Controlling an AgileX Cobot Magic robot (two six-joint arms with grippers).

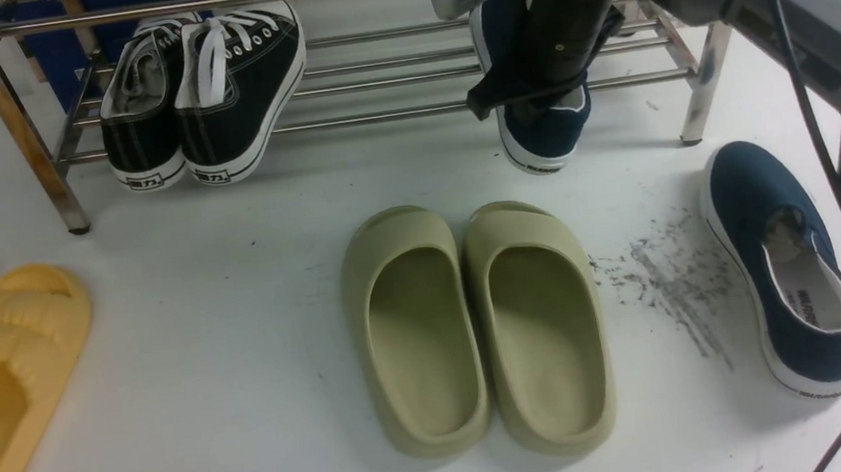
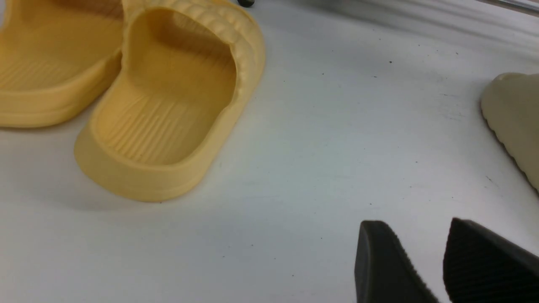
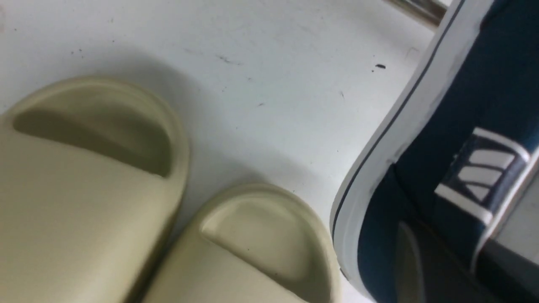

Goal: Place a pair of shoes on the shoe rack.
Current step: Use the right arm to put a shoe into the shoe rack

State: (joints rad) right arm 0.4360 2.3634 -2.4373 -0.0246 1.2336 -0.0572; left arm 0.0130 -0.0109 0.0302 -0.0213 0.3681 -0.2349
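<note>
Navy shoe [image 1: 546, 132] tilted on shoe rack [image 1: 374, 117] (heel overhanging) | right jaws clamp it | left jaws apart

White-soled navy slip-on shoe [image 3: 484, 84] just beside two olive-green slides [image 3: 84, 219] on a white table [image 3: 252, 54]

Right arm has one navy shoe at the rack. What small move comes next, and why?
Probably ease the held navy shoe farther back onto the shoe rack before releasing: the right gripper grips it, and its heel overhangs the rack's front.
</note>
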